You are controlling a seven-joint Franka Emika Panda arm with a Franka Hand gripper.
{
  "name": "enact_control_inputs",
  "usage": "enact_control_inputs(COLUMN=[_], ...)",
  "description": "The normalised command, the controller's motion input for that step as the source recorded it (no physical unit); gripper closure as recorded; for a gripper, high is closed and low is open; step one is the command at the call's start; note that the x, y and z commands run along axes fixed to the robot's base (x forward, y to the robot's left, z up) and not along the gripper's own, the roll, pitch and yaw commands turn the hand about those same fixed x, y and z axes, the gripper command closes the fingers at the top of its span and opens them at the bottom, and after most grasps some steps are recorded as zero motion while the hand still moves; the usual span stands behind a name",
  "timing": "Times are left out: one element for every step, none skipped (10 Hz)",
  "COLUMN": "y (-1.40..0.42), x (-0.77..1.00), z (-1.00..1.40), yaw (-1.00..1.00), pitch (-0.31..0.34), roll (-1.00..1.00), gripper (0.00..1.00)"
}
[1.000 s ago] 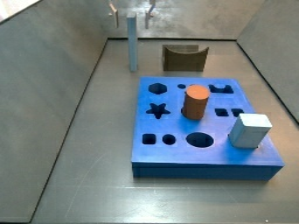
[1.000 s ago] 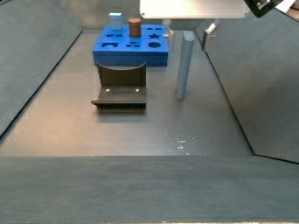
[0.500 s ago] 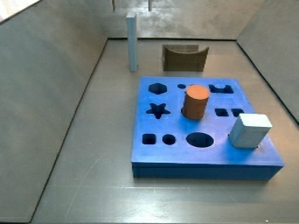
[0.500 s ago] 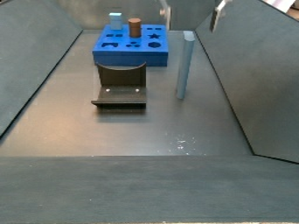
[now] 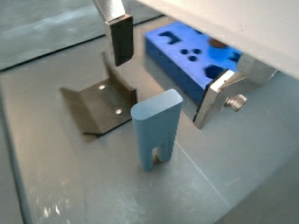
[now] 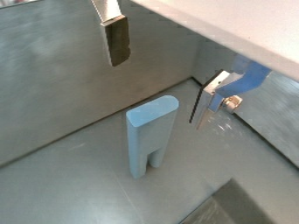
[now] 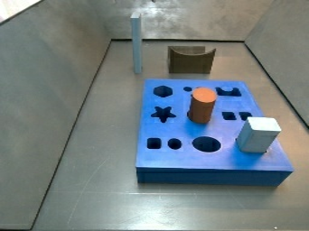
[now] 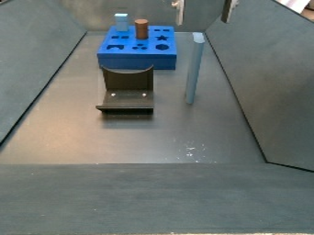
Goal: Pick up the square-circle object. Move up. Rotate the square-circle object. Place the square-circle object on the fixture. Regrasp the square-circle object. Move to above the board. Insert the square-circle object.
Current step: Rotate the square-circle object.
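Pale blue-grey, the peg (image 8: 193, 68) stands upright on the table (image 8: 147, 147) beside the fixture (image 8: 127, 95), untouched. The gripper (image 5: 165, 79) hangs above it, fingers spread and empty. Nothing is done yet: pickup, fixture placement, regrasp and insertion into the board (image 7: 208, 126) all remain.

Square-circle object (image 5: 156, 129) looking matt smooth plastic; gripper (image 5: 166, 67), raised above it, showing shiny metal fingers (image 5: 215, 98); board (image 7: 212, 131) appearing matt blue; floor (image 8: 147, 138) reflecting faintly.

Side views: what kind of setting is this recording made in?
Likely a lab test cell for peg insertion: a grey walled bin holding a blue board with shaped holes, a fixture, an upright peg, and the gripper open above it.
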Motion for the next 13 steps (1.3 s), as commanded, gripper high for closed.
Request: enact_control_inputs(y=[0.00,0.00,0.00,0.00,0.00,0.00,0.00,0.00,0.00,0.00,0.00,0.00,0.00], x=[0.04,0.04,0.04,0.04,0.04,0.04,0.04,0.04,0.04,0.04,0.04,0.04,0.04], z=[-0.05,-0.04,-0.04,-0.04,-0.03,-0.03,-0.03,-0.03,-0.03,-0.03,-0.03,-0.03,-0.03], yaw=[1.00,1.00,1.00,1.00,1.00,1.00,1.00,1.00,1.00,1.00,1.00,1.00,1.00], pitch=[0.005,0.005,0.005,0.005,0.005,0.005,0.005,0.005,0.005,0.006,0.006,0.006,0.006], roll=[-0.01,-0.01,-0.01,-0.01,-0.01,-0.01,-0.01,-0.01,-0.01,-0.01,-0.01,-0.01,-0.01], gripper=[0.00,0.00,0.00,0.00,0.00,0.00,0.00,0.00,0.00,0.00,0.00,0.00,0.00])
